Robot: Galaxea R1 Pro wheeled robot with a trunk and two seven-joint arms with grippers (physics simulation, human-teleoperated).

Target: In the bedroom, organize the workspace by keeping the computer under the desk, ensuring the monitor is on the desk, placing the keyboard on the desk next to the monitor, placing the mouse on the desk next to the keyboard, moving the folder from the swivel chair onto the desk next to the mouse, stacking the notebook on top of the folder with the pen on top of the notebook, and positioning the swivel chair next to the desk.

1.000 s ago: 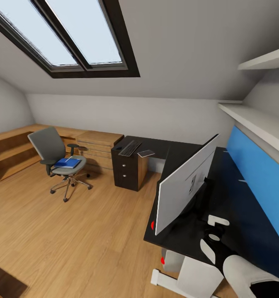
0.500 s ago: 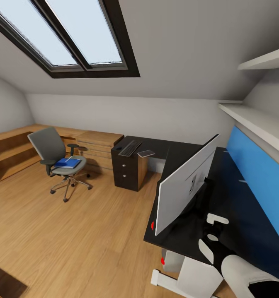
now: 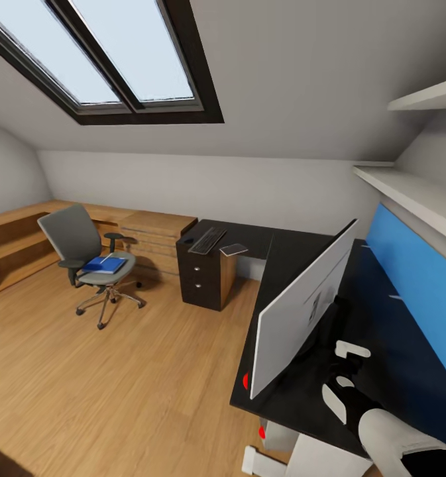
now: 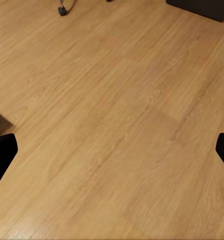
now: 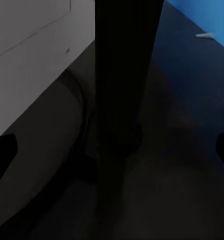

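Observation:
The monitor (image 3: 302, 311) stands on the near wing of the black desk (image 3: 285, 255), its pale back toward me. My right gripper (image 3: 342, 368) is behind it, open, its fingertips wide apart either side of the black stand (image 5: 119, 100). On the desk's far wing lie the keyboard (image 3: 207, 239) and a flat grey notebook (image 3: 234, 249). The swivel chair (image 3: 73, 235) stands apart on the floor with the blue folder (image 3: 105, 265) on its seat. The computer (image 3: 276, 437) sits under the desk. My left gripper (image 4: 112, 150) hangs open over bare floor.
A light wooden drawer cabinet (image 3: 158, 232) and low wooden shelving (image 3: 14, 245) line the far wall. A blue panel (image 3: 415, 278) and white shelves (image 3: 415, 192) back the desk on the right. The black drawer unit (image 3: 199, 281) stands under the far wing. Wide wooden floor (image 3: 116, 384) lies between.
The whole head view has shifted a little, sliding the chair slightly left and the near desk down in the picture. My right gripper stays behind the monitor, a bit lower in the picture.

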